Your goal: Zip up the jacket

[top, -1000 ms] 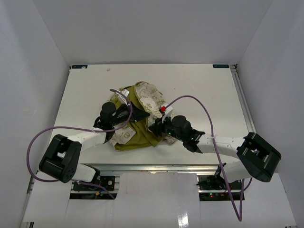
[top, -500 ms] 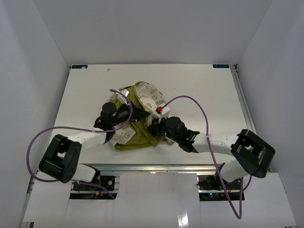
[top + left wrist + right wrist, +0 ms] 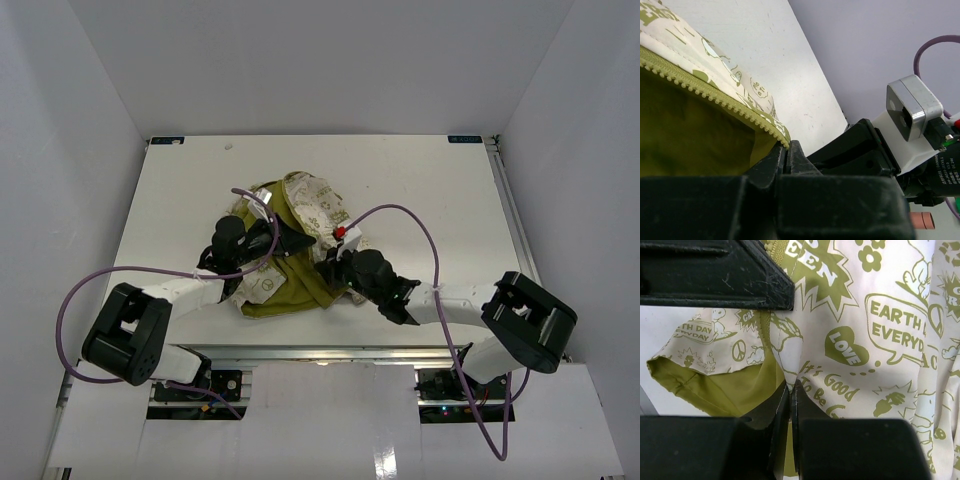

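Jaws of right gripper (image 3: 790, 405) were just closed onto jacket (image 3: 310, 205) fabric; left gripper (image 3: 786, 155) jaws are pinched on zipper edge (image 3: 715, 95). Both sides judged held for alignment.

The jacket (image 3: 312, 205) lies crumpled near the middle of my desk (image 3: 420, 190): cream fabric printed with olive-green motifs and slogans, olive lining turned up on the near side, zipper (image 3: 715, 95) open, teeth unjoined.

Robot lab cell, white table (image 3: 180, 200), plain white walls (image 3: 320, 60) on three sides, purple cabling (image 3: 395, 206)
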Tool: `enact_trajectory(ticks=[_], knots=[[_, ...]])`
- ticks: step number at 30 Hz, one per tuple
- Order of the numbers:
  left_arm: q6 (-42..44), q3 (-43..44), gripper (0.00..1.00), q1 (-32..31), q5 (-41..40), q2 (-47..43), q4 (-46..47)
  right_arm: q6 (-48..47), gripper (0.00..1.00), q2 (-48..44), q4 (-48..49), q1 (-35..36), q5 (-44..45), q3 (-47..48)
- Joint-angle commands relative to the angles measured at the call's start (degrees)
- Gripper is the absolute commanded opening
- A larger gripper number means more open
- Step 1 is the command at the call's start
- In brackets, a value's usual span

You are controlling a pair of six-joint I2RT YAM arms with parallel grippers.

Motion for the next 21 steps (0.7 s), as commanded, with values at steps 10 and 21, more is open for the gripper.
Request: enact_trajectory(ticks=[10, 21], knots=[[7.5, 5.2, 0.63, -0.3, -25.4, -7.0, -36.8, 1.3, 0.08, -5.2, -1.6, -0.1, 0.1, -2.5], [-0.8, 6.1, 0.56, -0.3, -41.1, -17.6, -59.8, 1.9, 0.08, -10.3, -2.9, -0.2, 2.5, -5.0]])
